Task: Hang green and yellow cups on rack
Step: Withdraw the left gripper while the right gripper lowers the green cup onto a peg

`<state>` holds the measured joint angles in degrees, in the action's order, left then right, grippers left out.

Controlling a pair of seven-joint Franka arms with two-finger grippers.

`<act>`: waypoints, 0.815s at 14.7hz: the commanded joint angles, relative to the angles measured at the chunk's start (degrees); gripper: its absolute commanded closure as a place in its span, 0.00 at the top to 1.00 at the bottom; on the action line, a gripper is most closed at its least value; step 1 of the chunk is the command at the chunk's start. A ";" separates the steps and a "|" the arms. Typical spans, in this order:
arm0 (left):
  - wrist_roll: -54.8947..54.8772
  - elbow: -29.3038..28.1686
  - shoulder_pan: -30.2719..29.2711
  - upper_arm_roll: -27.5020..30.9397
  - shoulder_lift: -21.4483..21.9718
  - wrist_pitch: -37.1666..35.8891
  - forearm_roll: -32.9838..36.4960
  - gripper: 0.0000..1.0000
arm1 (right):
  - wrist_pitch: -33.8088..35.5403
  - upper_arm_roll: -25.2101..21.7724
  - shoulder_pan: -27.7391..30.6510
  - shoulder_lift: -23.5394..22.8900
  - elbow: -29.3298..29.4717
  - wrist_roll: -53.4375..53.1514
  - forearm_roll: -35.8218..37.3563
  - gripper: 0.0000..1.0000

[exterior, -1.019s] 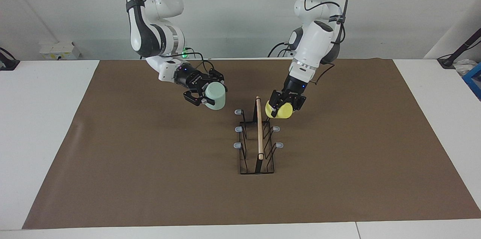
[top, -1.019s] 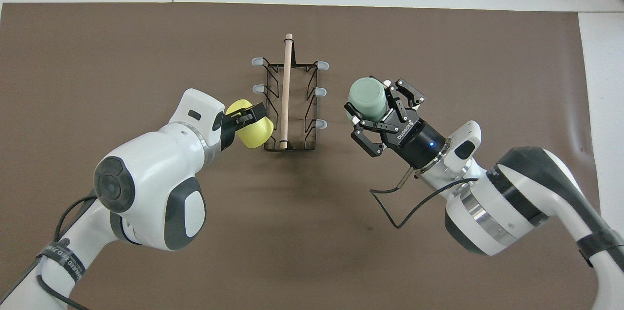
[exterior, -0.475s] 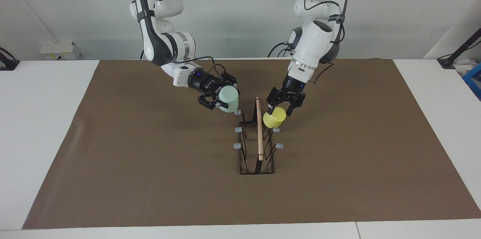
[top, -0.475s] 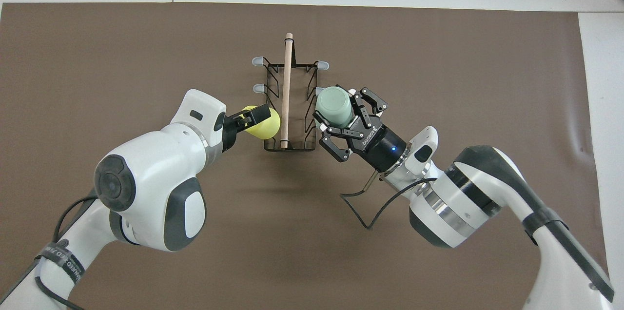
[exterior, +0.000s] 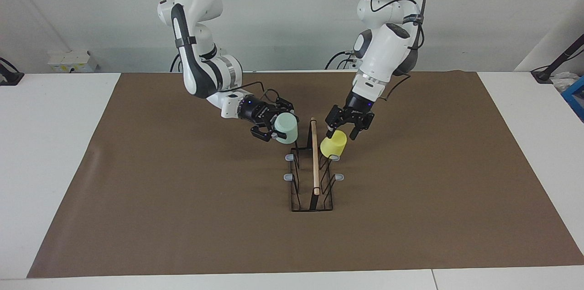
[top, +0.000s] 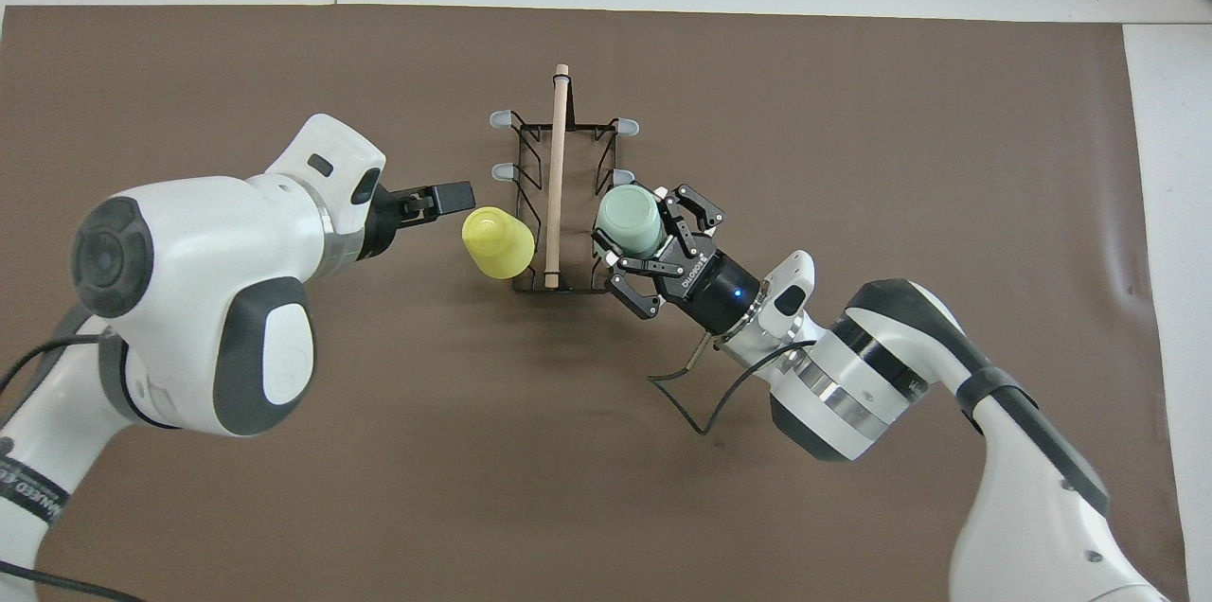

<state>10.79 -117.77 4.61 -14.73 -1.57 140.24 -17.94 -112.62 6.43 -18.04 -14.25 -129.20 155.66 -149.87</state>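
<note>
The left gripper [exterior: 345, 127] has released the yellow cup [exterior: 333, 143], now inverted on a rack [exterior: 312, 199] prong, fingers apart, while the right gripper [exterior: 273, 126], clamped on the green cup [exterior: 286, 128], arrives at its prong.

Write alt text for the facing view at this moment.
The yellow cup sits upside down on a prong of the rack, with the left end effector open just above it. The right end effector holds the green cup over the rack's other side.

At frame centre, the yellow cup [exterior: 333, 144] hangs inverted on the rack [exterior: 312, 176]; the right gripper [exterior: 276, 128] holds the green cup [exterior: 286, 128].
</note>
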 commanded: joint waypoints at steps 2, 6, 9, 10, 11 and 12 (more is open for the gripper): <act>-6.73 3.50 -0.48 5.66 1.21 -8.82 9.73 1.00 | 2.82 0.52 -1.47 -3.23 0.09 7.72 -11.57 0.00; -15.69 11.32 -0.22 12.52 0.86 -19.01 16.00 1.00 | 4.07 0.43 -2.44 -4.11 -1.14 8.95 -11.76 0.00; -20.70 18.61 0.48 15.87 -0.10 -27.89 16.70 1.00 | 3.55 0.43 -2.35 -4.20 -1.23 8.87 -11.76 0.16; -21.85 21.07 0.48 15.88 -0.63 -30.61 18.01 1.00 | 3.46 0.43 -2.09 -4.20 -1.23 8.87 -11.68 0.24; -22.13 23.09 0.57 16.40 -0.80 -32.73 19.77 1.00 | 3.37 0.43 -1.91 -4.20 -1.32 8.87 -11.59 0.57; -22.39 24.68 0.92 16.84 -0.81 -35.01 20.92 1.00 | 3.28 0.43 -1.82 -4.20 -1.32 8.78 -11.50 0.74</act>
<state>-10.37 -98.33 4.19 0.86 -0.82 110.48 0.01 -109.75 6.19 -19.24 -18.41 -129.40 156.74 -150.87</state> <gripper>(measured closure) 0.000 0.330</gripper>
